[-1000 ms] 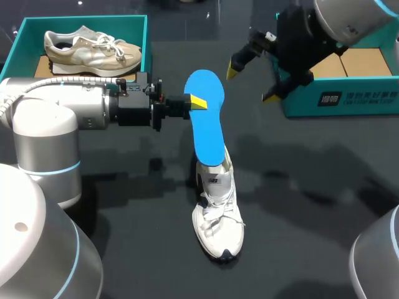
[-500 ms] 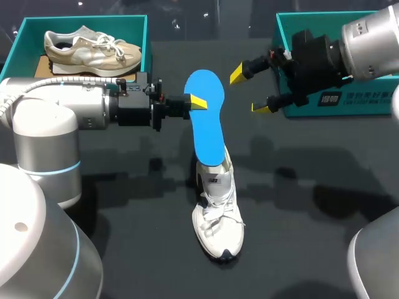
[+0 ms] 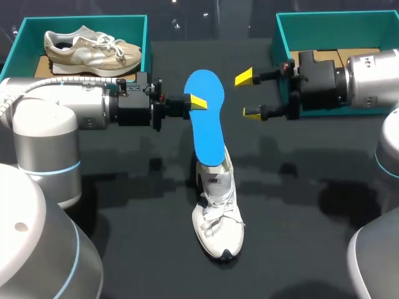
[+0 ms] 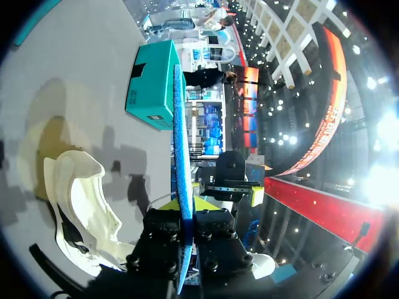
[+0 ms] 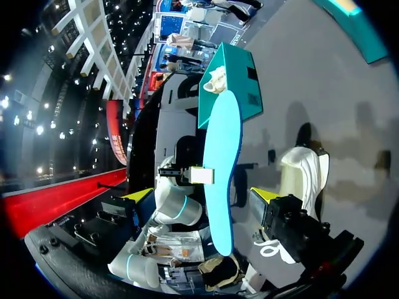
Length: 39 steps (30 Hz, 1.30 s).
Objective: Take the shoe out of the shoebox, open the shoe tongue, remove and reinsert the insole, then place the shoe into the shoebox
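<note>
I'm keeping my left pincer (image 3: 194,103) clamped on the blue insole (image 3: 206,118), which is standing over the white shoe (image 3: 218,212) on the surface (image 3: 124,205), while my right pincer (image 3: 247,94), fingers wide, is swinging down level beside it, probably for a handover.

The insole (image 3: 206,118) has its lower end free in the air above the shoe (image 3: 217,215) at 6 o'clock. The right arm (image 3: 368,78) blocks much of the 2 o'clock shoebox (image 3: 324,25). The left gripper (image 3: 196,101) has its second finger behind the insole.
</note>
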Each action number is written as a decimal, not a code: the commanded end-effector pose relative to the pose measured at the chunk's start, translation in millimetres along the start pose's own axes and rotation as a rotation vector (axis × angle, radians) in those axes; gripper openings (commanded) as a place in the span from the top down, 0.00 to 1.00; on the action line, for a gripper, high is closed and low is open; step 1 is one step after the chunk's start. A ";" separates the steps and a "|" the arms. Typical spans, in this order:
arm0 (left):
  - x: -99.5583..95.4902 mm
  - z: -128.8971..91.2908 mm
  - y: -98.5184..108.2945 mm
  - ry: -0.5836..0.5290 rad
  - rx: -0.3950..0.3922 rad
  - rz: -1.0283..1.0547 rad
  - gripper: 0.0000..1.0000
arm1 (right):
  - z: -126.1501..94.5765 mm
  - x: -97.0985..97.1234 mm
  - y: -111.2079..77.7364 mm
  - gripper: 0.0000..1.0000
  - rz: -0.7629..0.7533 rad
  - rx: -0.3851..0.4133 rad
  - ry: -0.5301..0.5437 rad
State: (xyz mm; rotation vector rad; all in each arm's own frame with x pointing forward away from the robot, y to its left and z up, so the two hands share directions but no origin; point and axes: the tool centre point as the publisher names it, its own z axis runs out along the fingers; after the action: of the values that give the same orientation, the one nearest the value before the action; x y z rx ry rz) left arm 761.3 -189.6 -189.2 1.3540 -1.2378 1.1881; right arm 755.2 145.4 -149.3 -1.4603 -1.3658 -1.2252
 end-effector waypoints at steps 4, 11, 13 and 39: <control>-0.4 0.6 0.6 0.000 0.001 0.000 1.00 | 2.5 -3.3 1.4 0.00 -0.001 0.003 0.050; -0.4 0.6 0.6 0.000 0.001 0.000 1.00 | 2.3 -3.3 1.8 0.00 -0.001 0.004 0.048; -0.4 0.6 0.6 0.000 0.001 0.000 1.00 | 2.3 -3.3 1.9 0.00 -0.001 0.004 0.049; 38.6 -15.5 -23.7 0.033 0.101 0.814 1.00 | 2.7 -3.8 2.0 0.00 -0.010 -0.001 0.068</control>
State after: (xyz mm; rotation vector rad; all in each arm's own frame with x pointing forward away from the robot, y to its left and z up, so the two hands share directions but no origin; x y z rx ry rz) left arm 789.2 -175.6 -147.1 0.9936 -1.7045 1.6580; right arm 757.0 144.8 -152.7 -1.3995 -1.3278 -1.2722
